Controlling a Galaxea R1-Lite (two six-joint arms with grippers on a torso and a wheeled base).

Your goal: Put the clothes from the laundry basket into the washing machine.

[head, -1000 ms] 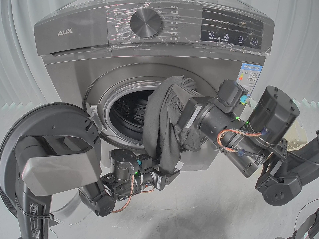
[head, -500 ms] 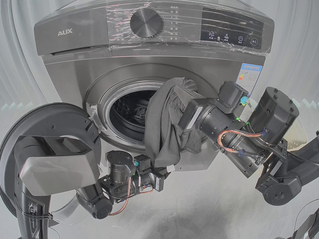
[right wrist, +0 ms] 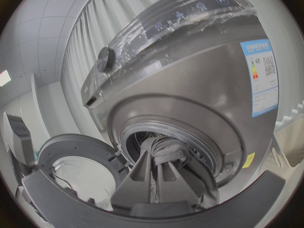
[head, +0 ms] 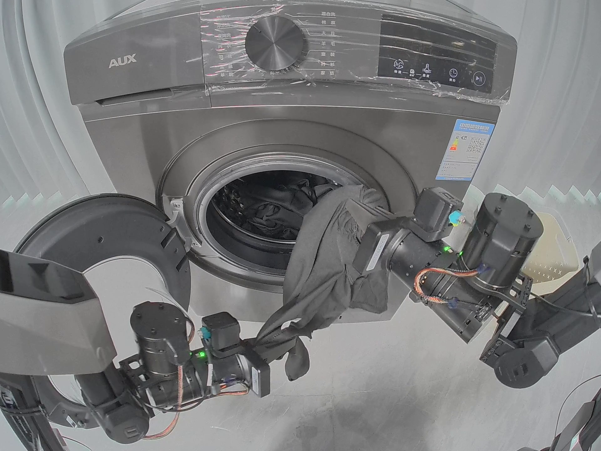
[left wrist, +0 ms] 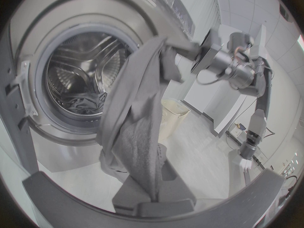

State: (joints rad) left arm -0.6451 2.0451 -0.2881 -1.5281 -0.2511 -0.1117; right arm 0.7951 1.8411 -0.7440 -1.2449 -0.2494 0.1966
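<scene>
A dark grey garment [head: 325, 264] hangs stretched between my two grippers in front of the washing machine [head: 144, 139]. My right gripper [head: 354, 217] is shut on its upper end at the lower right rim of the drum opening, with cloth bunched over its fingers [right wrist: 147, 171]. My left gripper [head: 275, 346] is low near the floor, left of the garment, shut on its lower end [left wrist: 142, 155]. More dark clothes [head: 275, 205] lie inside the drum [left wrist: 79, 76]. The cream laundry basket [head: 551, 252] stands right of the machine, behind the right arm.
The round machine door [head: 100, 239] stands swung open to the left, close above my left arm. Pale bare floor [head: 388, 396] spreads in front of the machine. White curtains [head: 31, 95] hang behind it.
The right gripper has dropped from in front of the opening to its lower right rim. The left gripper has moved up and left, pulling the garment's lower end out sideways.
</scene>
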